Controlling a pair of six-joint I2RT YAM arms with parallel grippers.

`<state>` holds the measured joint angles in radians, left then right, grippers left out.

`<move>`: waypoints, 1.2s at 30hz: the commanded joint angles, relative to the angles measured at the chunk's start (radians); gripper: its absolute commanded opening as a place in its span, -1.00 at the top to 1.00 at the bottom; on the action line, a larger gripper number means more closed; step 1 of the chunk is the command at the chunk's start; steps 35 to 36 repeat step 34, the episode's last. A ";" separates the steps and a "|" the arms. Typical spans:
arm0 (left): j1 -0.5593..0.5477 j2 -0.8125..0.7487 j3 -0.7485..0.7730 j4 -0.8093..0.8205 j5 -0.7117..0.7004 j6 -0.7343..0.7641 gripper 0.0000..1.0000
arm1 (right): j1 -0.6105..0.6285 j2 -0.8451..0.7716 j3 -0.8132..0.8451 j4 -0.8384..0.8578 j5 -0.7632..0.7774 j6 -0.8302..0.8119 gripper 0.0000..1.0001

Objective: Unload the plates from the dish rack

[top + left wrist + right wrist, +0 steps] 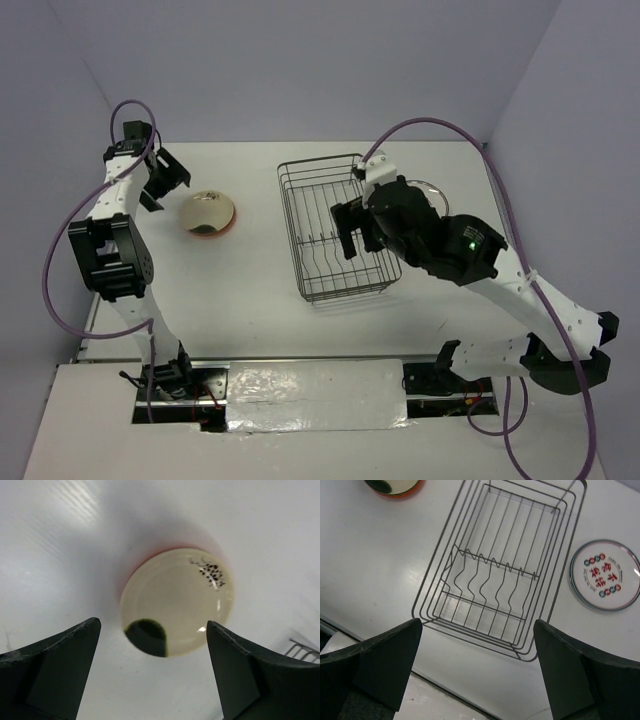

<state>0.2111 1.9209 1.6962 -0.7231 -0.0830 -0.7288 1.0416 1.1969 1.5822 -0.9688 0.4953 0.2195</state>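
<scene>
Olive-tan plate (177,600) just below wide-open, empty left hand (152,627)

A: What is seen at the middle?

B: The rack (495,570) is seen from above, laid flat on the table (370,555), its long axis run from 1 o'clock to 7 o'clock. A wavy wire divider is set across it.

A: Are plates seen?

B: A white plate (605,575) with red characters and a ring of coloured dots is laid flat at the rack's 3 o'clock, just beside it, not touching. A cream plate (392,486) is cut off by the frame at 11 o'clock, well apart from the rack.

A: And the right gripper (477,630)?

B: Its dark fingers (375,665) are spread wide at 7 and 5 o'clock. Nothing is held between them.
</scene>
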 commanded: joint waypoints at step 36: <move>-0.437 -1.330 -0.509 -0.343 -0.537 0.115 -0.99 | -0.552 -0.605 -0.195 -0.314 0.006 0.231 -1.00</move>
